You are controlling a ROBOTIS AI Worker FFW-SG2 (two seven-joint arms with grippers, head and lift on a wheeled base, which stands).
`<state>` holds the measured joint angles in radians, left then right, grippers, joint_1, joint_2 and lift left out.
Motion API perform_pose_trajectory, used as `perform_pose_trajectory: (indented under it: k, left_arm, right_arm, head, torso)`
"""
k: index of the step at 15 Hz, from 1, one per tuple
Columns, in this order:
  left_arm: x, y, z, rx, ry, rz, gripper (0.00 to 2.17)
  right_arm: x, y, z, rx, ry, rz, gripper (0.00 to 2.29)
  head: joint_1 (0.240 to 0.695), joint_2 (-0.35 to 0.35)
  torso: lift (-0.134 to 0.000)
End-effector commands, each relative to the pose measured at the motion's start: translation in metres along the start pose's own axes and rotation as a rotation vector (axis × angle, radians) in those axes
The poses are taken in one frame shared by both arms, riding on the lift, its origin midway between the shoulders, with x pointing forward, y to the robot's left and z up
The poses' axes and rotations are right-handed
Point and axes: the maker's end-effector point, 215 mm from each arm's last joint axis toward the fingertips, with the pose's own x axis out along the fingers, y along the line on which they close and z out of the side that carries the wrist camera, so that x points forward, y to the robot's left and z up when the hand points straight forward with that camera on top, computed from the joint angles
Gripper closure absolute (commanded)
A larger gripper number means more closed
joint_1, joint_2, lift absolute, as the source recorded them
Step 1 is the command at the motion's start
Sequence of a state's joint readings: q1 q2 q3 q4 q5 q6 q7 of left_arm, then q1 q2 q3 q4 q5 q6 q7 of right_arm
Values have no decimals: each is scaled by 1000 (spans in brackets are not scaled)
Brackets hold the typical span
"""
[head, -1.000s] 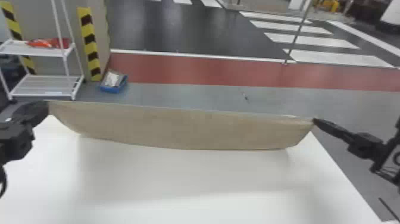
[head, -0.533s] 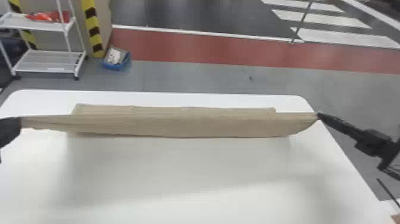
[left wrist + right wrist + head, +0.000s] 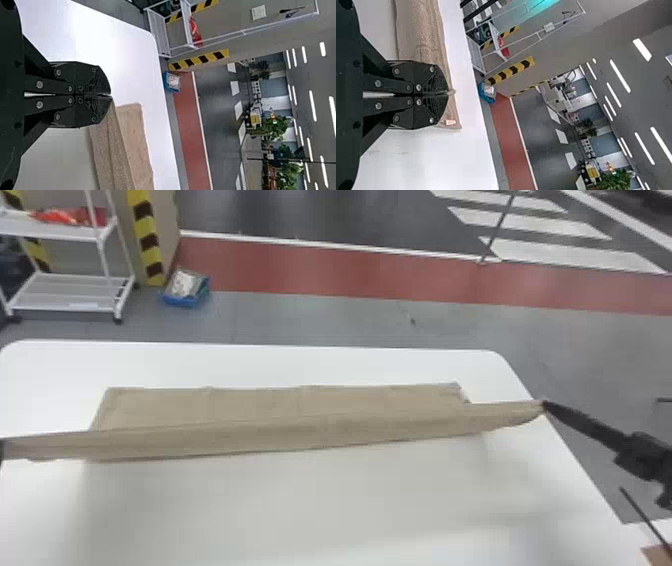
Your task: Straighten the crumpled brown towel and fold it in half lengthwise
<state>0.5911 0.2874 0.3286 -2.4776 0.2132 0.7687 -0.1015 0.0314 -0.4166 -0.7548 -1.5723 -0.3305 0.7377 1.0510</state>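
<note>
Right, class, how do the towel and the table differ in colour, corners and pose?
The towel is brown, the table white. The towel's far corners are squared; the table's are rounded. The towel is partly lifted, pinched by the left gripper and right gripper; the table is flat beneath. Their far edges run roughly parallel.

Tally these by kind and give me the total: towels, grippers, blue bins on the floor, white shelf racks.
Towels: 1, the brown towel
Grippers: 2, the left gripper and the right gripper
Blue bins: 1, the blue bin
White shelf racks: 1, the white rack
Total: 5
</note>
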Motion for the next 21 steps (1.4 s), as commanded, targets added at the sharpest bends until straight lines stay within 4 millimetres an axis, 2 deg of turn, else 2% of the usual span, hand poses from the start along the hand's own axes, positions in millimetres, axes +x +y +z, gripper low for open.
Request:
perform_pose_trajectory:
  k: [1, 2, 4, 6, 9, 12, 15, 19, 21]
  left_arm:
    - [5, -2, 4, -4, -8, -4, 1416]
    - [10, -9, 8, -7, -15, -19, 1416]
    - [22, -21, 17, -15, -34, -45, 1416]
    - [43, -33, 24, -12, -34, -58, 1416]
    - [76, -41, 19, -14, -3, -70, 1416]
    - [112, -53, 17, -15, 13, -84, 1416]
    - [137, -53, 28, -18, -3, -82, 1416]
    - [150, -48, 49, -14, -32, -77, 1416]
    - [166, -46, 51, -10, -25, -71, 1416]
  right_arm:
    - [-1, 1, 0, 2, 25, -11, 1116]
    - [7, -1, 5, -13, 33, -20, 1116]
    - [27, -10, 1, -1, 57, -38, 1116]
    - [46, -21, -5, 28, 87, -63, 1119]
    - [69, -32, -12, 40, 109, -92, 1116]
    - [81, -42, -12, 16, 97, -124, 1116]
    - [90, -47, -3, 20, 82, -139, 1116]
    - [98, -47, 22, 21, 49, -141, 1116]
    - [108, -53, 19, 23, 74, -162, 1116]
  head:
    - [695, -217]
    - [695, -218]
    - [695, -222]
    - [695, -229]
    - [695, -233]
    - [695, -231]
    - [695, -229]
    - [695, -228]
    - [695, -226]
  torso:
    - [-124]
    - [-124]
    - [-124]
    - [-124]
    - [-124]
    - [-124]
    - [-124]
    - [-124]
    - [-124]
